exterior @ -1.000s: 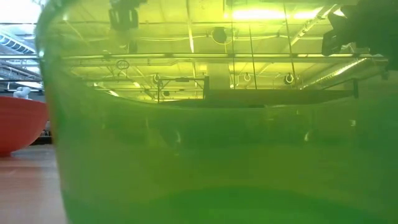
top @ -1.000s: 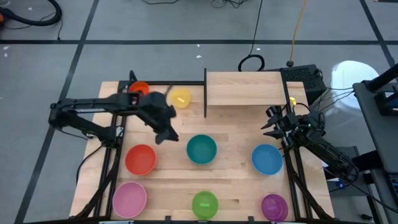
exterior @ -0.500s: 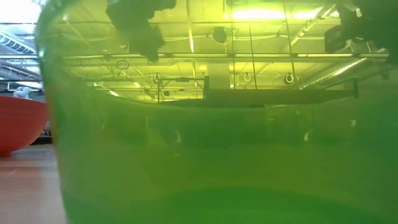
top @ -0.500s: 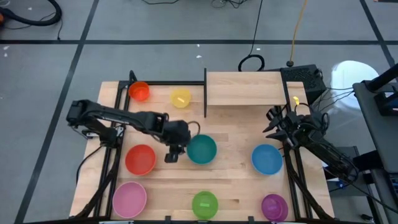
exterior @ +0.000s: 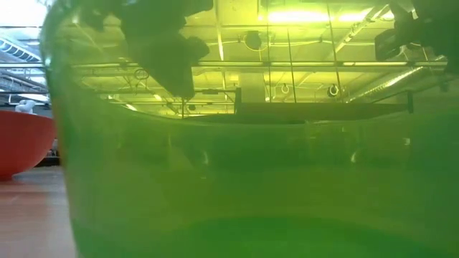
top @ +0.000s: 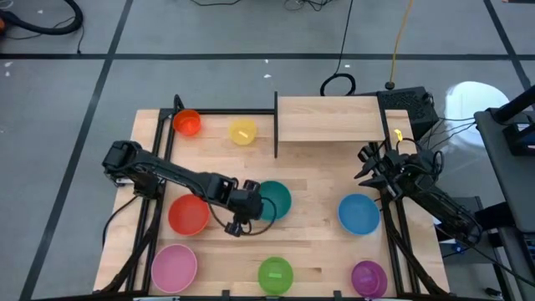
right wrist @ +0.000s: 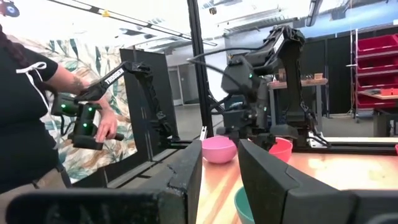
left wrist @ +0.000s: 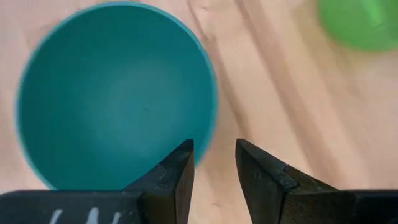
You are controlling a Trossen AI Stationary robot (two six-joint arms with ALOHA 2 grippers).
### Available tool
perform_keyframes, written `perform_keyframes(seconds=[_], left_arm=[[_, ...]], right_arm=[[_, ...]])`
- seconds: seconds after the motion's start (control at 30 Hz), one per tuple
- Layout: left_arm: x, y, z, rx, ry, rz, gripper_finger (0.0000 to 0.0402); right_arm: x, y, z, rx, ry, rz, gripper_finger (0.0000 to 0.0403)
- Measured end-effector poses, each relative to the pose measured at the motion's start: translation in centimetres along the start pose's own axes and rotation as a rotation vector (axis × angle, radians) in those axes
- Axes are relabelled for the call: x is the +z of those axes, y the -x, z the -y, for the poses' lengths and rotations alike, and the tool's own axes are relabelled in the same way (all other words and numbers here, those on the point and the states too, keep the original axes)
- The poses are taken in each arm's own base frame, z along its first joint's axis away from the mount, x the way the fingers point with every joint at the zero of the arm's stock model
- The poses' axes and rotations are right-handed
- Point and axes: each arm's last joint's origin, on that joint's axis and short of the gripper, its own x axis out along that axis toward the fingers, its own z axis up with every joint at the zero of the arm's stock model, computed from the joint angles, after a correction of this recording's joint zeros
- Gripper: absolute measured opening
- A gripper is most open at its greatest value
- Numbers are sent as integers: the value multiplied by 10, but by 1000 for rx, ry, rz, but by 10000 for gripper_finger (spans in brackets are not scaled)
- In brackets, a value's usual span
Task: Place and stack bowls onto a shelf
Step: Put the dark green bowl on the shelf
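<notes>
Hovering over the near edge of the teal bowl (left wrist: 115,93), left hand (left wrist: 214,165) with fingers (left wrist: 177,177) slightly parted, rim in line with the gap, nothing gripped. Resting mid-worktop (top: 318,180), teal bowl between red bowl (top: 189,214) and blue bowl (top: 359,213). Waiting at the worktop's right edge, right hand (right wrist: 219,168), fingers a little apart, empty. Standing at the far side, shelf (top: 330,119), bare.

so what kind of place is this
Probably a robotics lab or workshop: a concrete floor with taped lines, red storage bins on racks, and a person holding a handheld controller.
</notes>
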Motion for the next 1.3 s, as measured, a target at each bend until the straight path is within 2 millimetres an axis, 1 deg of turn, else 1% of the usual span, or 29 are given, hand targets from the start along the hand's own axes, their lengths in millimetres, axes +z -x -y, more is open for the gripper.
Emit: perform_keyframes(seconds=[0.1,0.17,0.4,0.5,0.63,0.7,0.77,0.87,1.07,1.17,1.23,1.3], left_arm=[[3,-5,3,56,-56,7,124],[2,-5,4,55,-65,1,124],[3,-5,4,55,-62,6,124],[3,-6,5,45,-22,6,124],[1,-12,6,26,1,-22,124],[2,-19,8,12,-4,-15,124],[-1,-23,8,8,-21,-41,124],[3,-27,8,13,-23,-16,124],[0,-37,8,11,-19,-43,124],[3,-47,7,16,-16,-22,124],[-2,-52,7,10,-9,-60,124],[0,-58,6,14,17,-48,124]], right_arm=[[0,0,0,0,12,0,98],[0,0,0,1,11,0,98],[0,0,0,1,11,0,98],[0,0,0,1,11,0,98],[0,0,0,1,12,0,98],[1,0,0,1,13,1,98],[1,0,0,1,13,1,98],[1,0,-1,3,18,3,98],[1,0,-1,3,21,3,98],[1,0,-1,3,20,4,98],[1,0,-1,2,17,2,98],[2,0,-1,4,24,5,98]])
